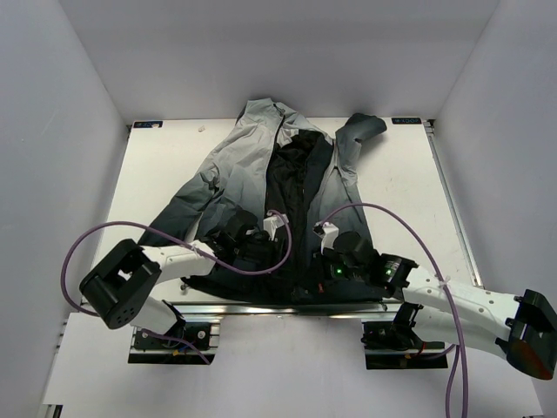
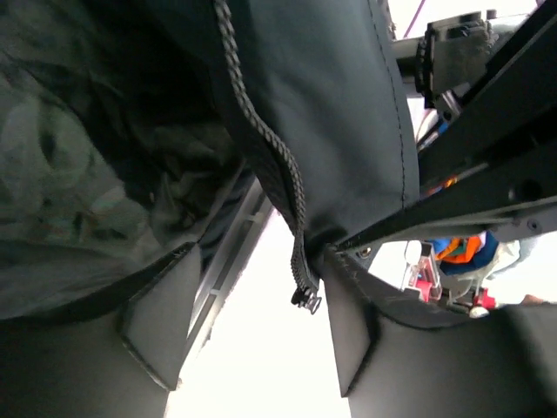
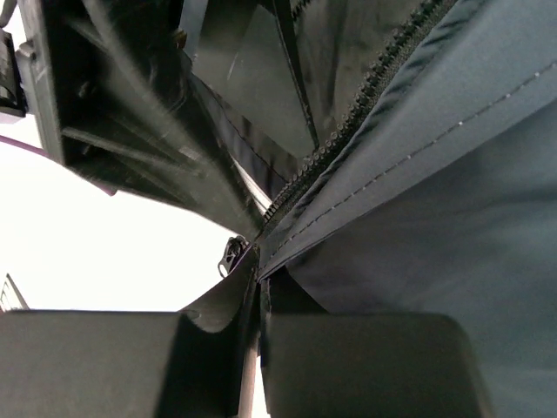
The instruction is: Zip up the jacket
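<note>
Jacket position: we found the jacket (image 1: 248,165) spread front-up on the table (image 1: 165,157), with the hood toward the table's far edge and the dark hem at the table's near edge.
Front closure: we noted that the front lay open, with black lining exposed along the middle of the table. The two halves were not joined.
Left gripper: we recorded the left gripper (image 2: 257,340) at the table's near edge, against the hem. Its fingers (image 2: 161,322) were spread wide and clamped nothing, and the loose lower end of the zipper tape (image 2: 280,178) hung between them.
Right gripper: we recorded the right gripper (image 3: 258,344) also at the table's near edge. Its fingers (image 3: 374,366) were drawn together, with the jacket's front edge pinched between them.
Slider: we saw a small metal slider (image 3: 233,252) at the foot of the zipper teeth (image 3: 348,131), just above the pinching fingers.
</note>
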You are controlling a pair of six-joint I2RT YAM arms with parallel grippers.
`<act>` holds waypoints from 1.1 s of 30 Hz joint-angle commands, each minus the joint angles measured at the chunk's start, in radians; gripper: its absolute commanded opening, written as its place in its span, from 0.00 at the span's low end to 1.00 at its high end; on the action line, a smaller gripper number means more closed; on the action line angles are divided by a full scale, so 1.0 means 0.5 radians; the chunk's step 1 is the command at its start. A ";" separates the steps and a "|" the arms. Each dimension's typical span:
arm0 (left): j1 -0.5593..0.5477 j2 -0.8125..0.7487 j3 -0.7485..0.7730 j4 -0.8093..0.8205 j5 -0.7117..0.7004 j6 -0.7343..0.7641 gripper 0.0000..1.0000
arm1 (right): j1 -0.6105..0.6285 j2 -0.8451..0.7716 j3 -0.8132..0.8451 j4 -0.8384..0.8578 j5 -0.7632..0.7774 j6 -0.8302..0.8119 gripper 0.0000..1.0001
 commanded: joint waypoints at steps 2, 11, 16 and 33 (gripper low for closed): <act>-0.048 0.005 0.052 0.179 -0.061 -0.057 0.63 | 0.000 -0.065 -0.030 0.114 -0.052 0.039 0.00; -0.097 0.118 0.107 0.259 -0.097 -0.094 0.50 | 0.003 -0.138 -0.088 0.117 -0.073 0.061 0.00; -0.097 0.192 0.165 0.265 -0.125 -0.112 0.42 | 0.003 -0.224 -0.138 0.141 -0.085 0.073 0.00; -0.136 0.033 0.055 0.467 -0.119 -0.204 0.00 | 0.003 -0.169 -0.196 0.059 0.197 0.361 0.56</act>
